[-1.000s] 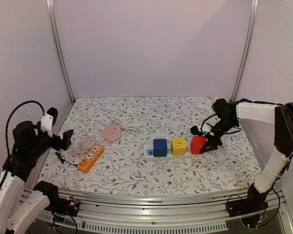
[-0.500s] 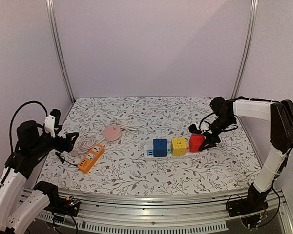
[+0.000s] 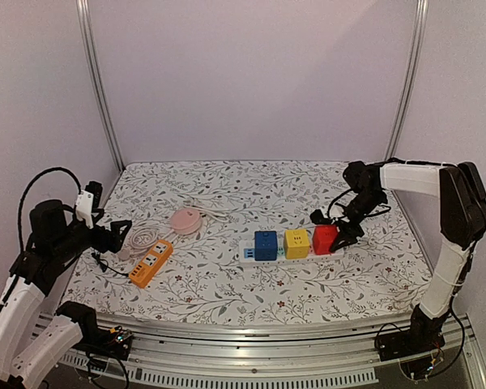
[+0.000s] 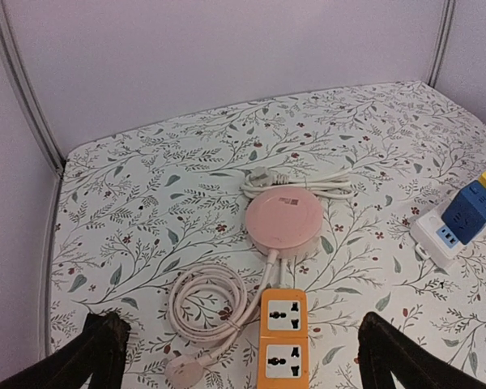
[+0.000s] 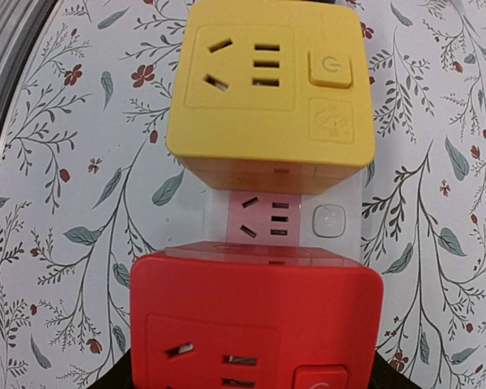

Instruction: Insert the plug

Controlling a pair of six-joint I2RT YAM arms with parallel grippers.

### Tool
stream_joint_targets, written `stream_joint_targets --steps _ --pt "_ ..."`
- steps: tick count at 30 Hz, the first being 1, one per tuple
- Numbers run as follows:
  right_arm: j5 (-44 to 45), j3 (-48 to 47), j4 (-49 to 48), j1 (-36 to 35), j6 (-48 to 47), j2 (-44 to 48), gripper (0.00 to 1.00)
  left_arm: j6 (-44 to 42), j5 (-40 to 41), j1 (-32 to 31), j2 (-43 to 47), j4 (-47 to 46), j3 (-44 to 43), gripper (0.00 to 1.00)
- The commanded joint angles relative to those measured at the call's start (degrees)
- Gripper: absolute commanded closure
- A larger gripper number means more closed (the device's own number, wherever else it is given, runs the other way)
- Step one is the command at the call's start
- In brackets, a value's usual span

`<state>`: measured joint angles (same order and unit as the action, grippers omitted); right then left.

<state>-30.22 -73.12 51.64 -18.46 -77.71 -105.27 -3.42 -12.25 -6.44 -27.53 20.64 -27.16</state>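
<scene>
A red cube plug (image 3: 325,239) (image 5: 255,324) stands at the right end of the white power strip (image 3: 249,254) (image 5: 263,219). My right gripper (image 3: 341,235) (image 5: 251,381) is shut on its sides. One pink socket shows between it and the yellow cube (image 3: 296,242) (image 5: 271,89). A blue cube (image 3: 265,245) (image 4: 467,212) sits further left on the strip. Whether the red cube is fully seated I cannot tell. My left gripper (image 3: 118,235) (image 4: 239,352) hangs open at the table's left side, above an orange power strip (image 3: 151,263) (image 4: 283,336).
A round pink hub (image 3: 185,220) (image 4: 283,219) lies behind the orange strip, with a coiled pale cable (image 3: 142,239) (image 4: 211,300) and its plug beside it. A white cord (image 4: 308,185) lies behind the hub. Walls and metal posts close in the table.
The right gripper has shifted the red cube slightly left, closer to the yellow cube on the strip. The left gripper has dropped lower and turned towards the orange strip.
</scene>
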Motion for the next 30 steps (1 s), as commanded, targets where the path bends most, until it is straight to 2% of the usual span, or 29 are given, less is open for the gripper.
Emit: stream_joint_targets --steps 1,4,14,15,16,17,18,19,20,30 --pt "10.26 -3.10 5.77 -2.66 -3.48 -6.73 1.00 -0.61 -0.57 0.81 -0.68 -0.75 0.98 0.01" --pt "11.82 -2.82 5.42 -3.26 -3.41 -9.72 1.00 -0.84 -0.55 0.81 -0.71 -0.57 0.98 0.01" --pt "18.31 -1.83 3.90 -4.11 -1.56 -9.44 1.00 -1.06 -1.01 0.92 -0.60 -1.22 1.32 0.01" --pt "19.74 -1.63 3.03 -4.46 -1.24 -9.30 0.94 -1.06 -1.08 0.90 -0.53 -1.22 1.32 0.01" --pt "20.66 -1.45 1.95 -4.81 -0.49 -9.13 0.83 -1.06 -1.15 0.93 -0.39 -1.22 1.33 0.01" --pt "20.78 -1.48 1.30 -5.08 0.07 -8.61 0.68 -1.06 -1.19 0.90 -0.23 -1.22 1.34 0.01" --pt "19.95 -1.59 0.88 -5.26 0.80 -8.03 0.50 -1.02 -1.31 0.90 -0.10 -1.22 1.35 0.01" --pt "18.63 -1.59 0.20 -5.46 1.27 -6.73 0.13 -1.06 -1.39 0.97 0.11 -1.24 1.37 0.01" --pt "17.05 -1.58 -0.39 -5.60 2.13 -5.74 0.03 -1.11 -1.49 0.96 0.33 -1.22 1.37 0.01" --pt "2.26 -1.95 -4.17 -8.04 6.92 9.86 0.01 -1.76 -2.44 1.23 2.22 -1.47 1.41 0.01"
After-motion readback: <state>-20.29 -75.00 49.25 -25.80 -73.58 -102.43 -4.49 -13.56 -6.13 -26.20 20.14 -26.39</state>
